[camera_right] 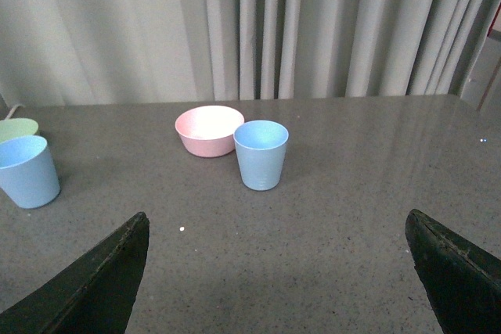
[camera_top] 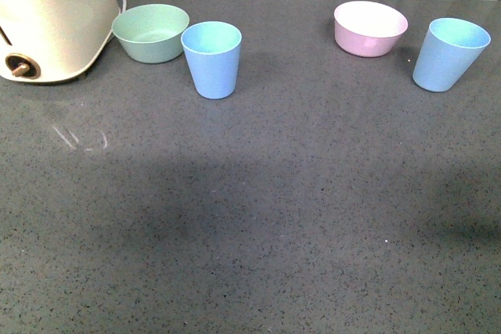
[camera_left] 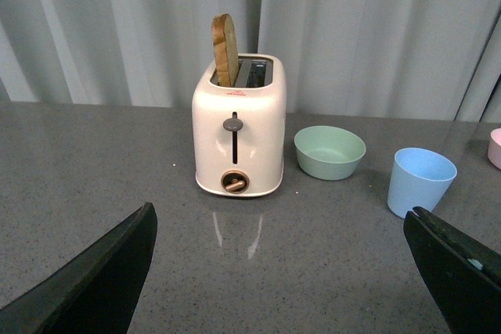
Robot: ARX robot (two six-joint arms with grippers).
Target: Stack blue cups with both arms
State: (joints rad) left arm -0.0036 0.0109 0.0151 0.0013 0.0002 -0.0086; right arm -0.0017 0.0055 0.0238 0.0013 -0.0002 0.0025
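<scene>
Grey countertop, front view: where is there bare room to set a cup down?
The grey speckled countertop's whole near half is bare. So is the gap between the left light blue plastic cup and the pink bowl. Crowded: far left, where cream toaster, mint-green bowl and that cup bunch; far right, pink bowl beside the right light blue cup.

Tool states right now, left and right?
Left tool: open, holding nothing.
Right tool: open, holding nothing.
</scene>
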